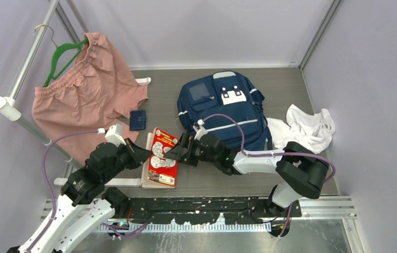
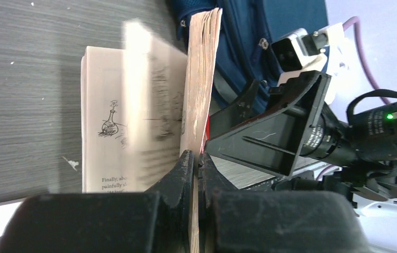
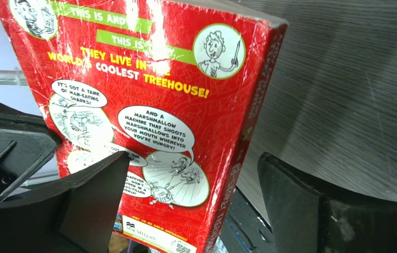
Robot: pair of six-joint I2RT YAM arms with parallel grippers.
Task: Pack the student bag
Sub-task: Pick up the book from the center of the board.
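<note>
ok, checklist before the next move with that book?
1. Left tool gripping the red book: ok, shut on a thin slice at its edge.
2. Right tool free of the book: ok, open, one finger on each side of the spine end.
3. Book held closed: not ok, pages fan loose in the left wrist view.
4. Student bag opened for loading: cannot tell, it lies front up and no opening shows from above.
5. White cloth out of the way: ok, it lies at the bag's right side, away from the book.
</note>
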